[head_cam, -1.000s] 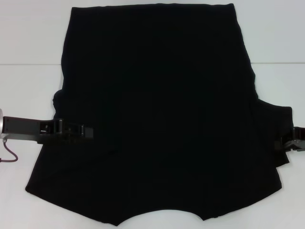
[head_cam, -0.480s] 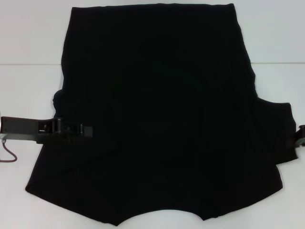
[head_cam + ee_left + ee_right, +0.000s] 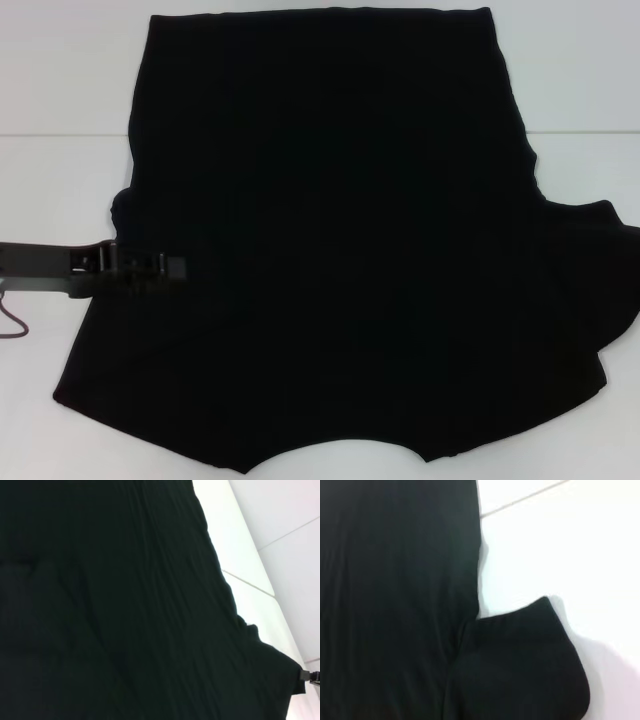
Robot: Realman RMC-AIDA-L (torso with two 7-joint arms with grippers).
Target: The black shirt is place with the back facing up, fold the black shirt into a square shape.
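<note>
1. We see one shirt [image 3: 330, 240] spread flat, plain side up, over the middle of a white table [image 3: 60, 80]; its hem lies toward 12 o'clock and its neckline notch toward 6 o'clock in the head view.
2. The left gripper [image 3: 150, 265] comes in from 9 o'clock, low over the shirt's left side just inside the left edge; we cannot tell whether its jaws are spread or pressed together, since black fingers merge with black cloth.
3. The shirt extends from the left gripper toward 3 o'clock across most of the table; the left sleeve is tucked in at about 9 o'clock, near the gripper.
4. The right sleeve flares outward at 3 o'clock and reaches the frame edge in the head view; the right gripper does not show there.
5. In the left wrist view a small dark part, possibly the other gripper, shows at the shirt's far sleeve tip; we cannot say more.
6. The right wrist view shows the shirt [image 3: 395, 580] with one rounded sleeve held up off the table.
7. Open table lies at 9 to 11 o'clock and at 1 to 2 o'clock; a seam line crosses the table at both sides.
8. Count: one shirt, one gripper plainly visible, one table.
</note>
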